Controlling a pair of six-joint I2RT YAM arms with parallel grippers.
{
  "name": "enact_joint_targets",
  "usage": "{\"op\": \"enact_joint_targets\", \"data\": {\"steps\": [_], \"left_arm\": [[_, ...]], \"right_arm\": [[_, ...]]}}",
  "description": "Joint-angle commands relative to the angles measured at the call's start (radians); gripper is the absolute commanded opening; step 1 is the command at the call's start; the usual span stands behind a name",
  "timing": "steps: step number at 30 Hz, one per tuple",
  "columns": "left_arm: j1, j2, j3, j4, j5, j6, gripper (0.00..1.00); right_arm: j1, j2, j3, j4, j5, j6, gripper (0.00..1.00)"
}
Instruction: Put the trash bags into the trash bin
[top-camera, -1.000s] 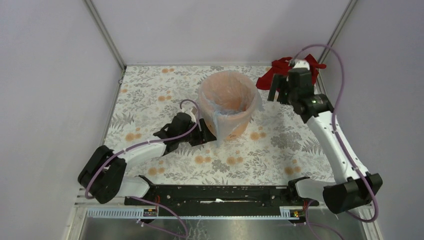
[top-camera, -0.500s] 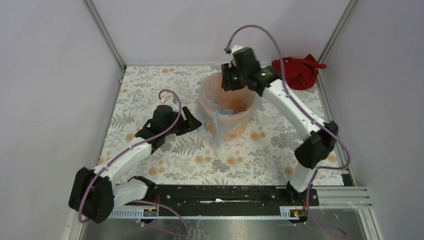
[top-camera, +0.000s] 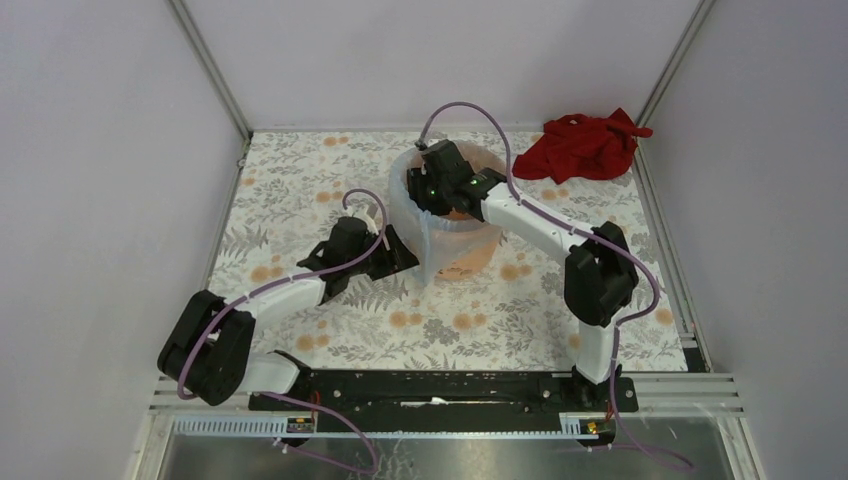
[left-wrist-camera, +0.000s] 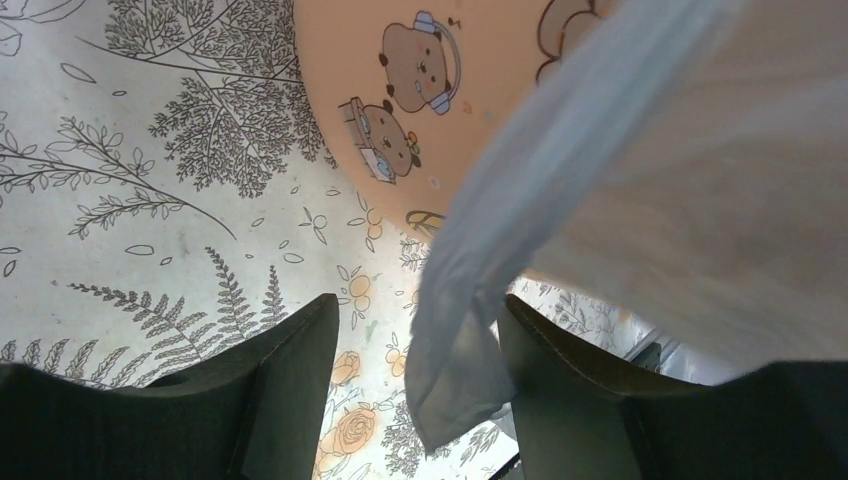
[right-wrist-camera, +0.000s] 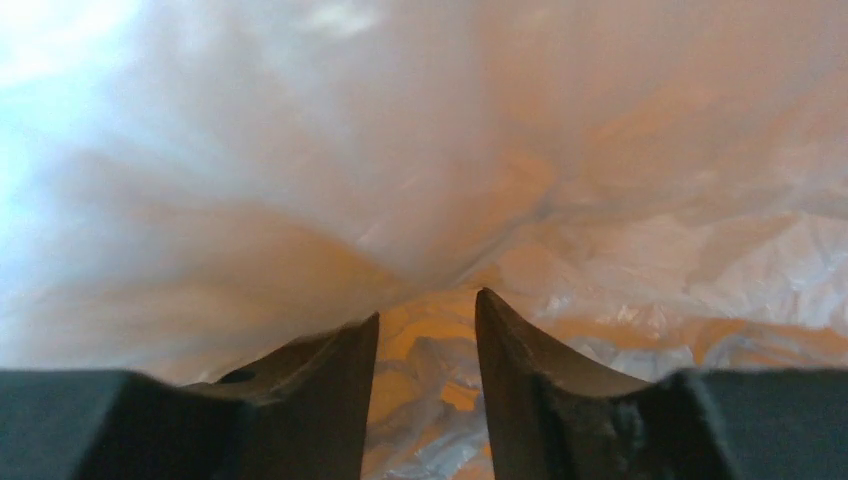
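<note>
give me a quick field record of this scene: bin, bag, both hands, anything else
trash bin: orange bucket, upright on the floral table
trash bag: pale blue film lining the bin, draped over its rim, tail hanging outside
left hand: open, beside the bin, bag tail between its fingers
right hand: jaws partly apart, down inside the lined bin
red cloth: far right corner, apart from the bin
</note>
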Motion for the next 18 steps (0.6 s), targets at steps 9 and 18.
{"op": "enact_joint_targets", "data": {"steps": [9,18], "left_arm": [[0.001,-0.017,-0.04,0.074,-0.001,0.009,0.63],[0.002,0.084,-0.104,0.13,-0.059,0.008,0.41]], "right_arm": [[-0.001,-0.119,-0.005,-0.095,0.332,-0.205,0.75],[-0.067,-0.037,0.024,0.037,0.449,-0.354,0.62]]}}
